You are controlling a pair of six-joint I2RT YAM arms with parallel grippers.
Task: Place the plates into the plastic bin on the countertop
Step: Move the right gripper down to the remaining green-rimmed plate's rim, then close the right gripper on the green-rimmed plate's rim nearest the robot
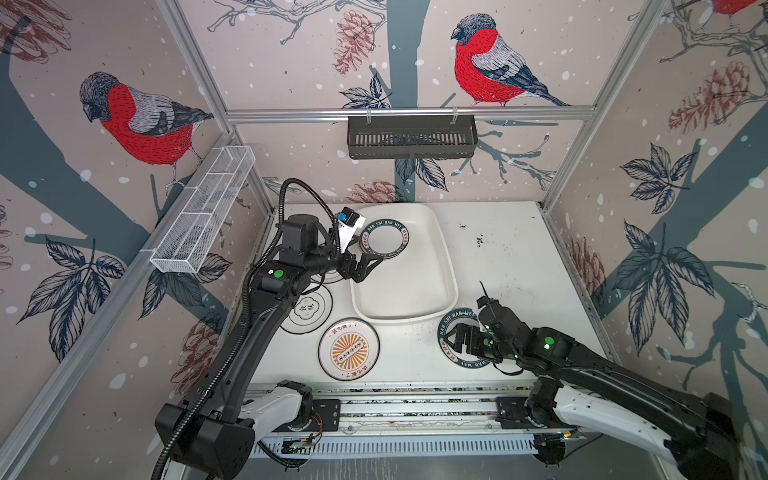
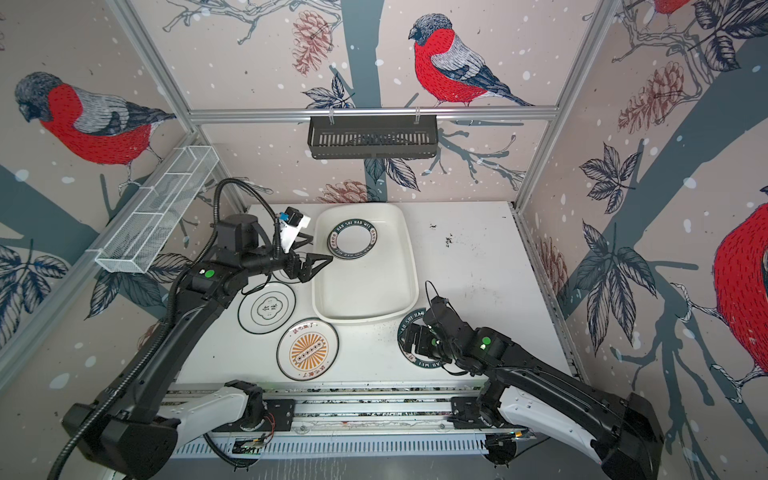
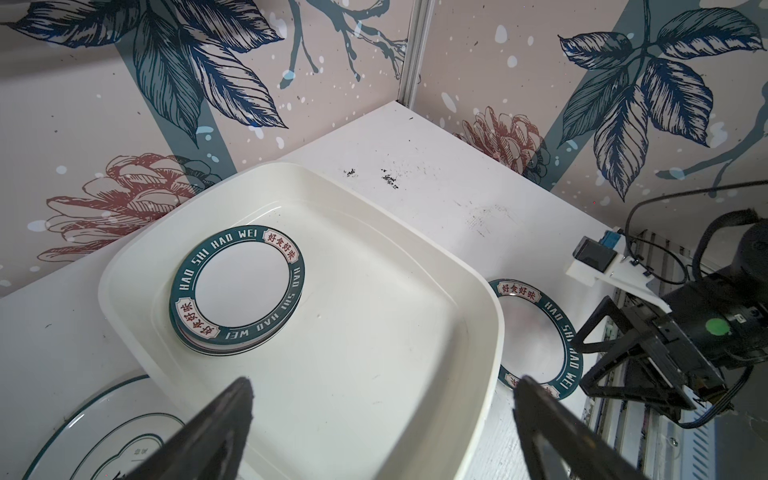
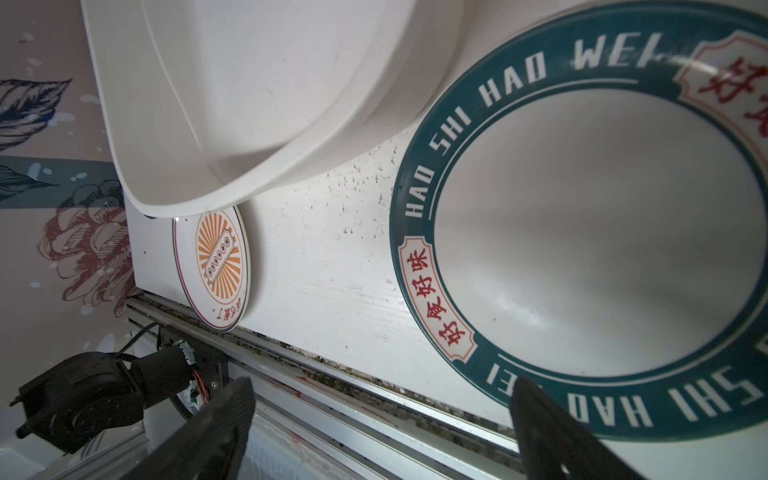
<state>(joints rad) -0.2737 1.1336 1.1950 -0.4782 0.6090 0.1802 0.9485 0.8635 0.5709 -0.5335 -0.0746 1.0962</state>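
Note:
The white plastic bin sits on the countertop and holds a stack of green-rimmed plates in its far left corner. My left gripper hovers open and empty over the bin's left rim. My right gripper is open low over another green-rimmed plate by the bin's near right corner, one finger above its rim. An orange-sunburst plate and a thin-rimmed plate lie front left.
A black slatted basket hangs on the back rail. A white wire-mesh rack runs along the left wall. Dark specks mark the countertop right of the bin. Aluminium rails border the front edge.

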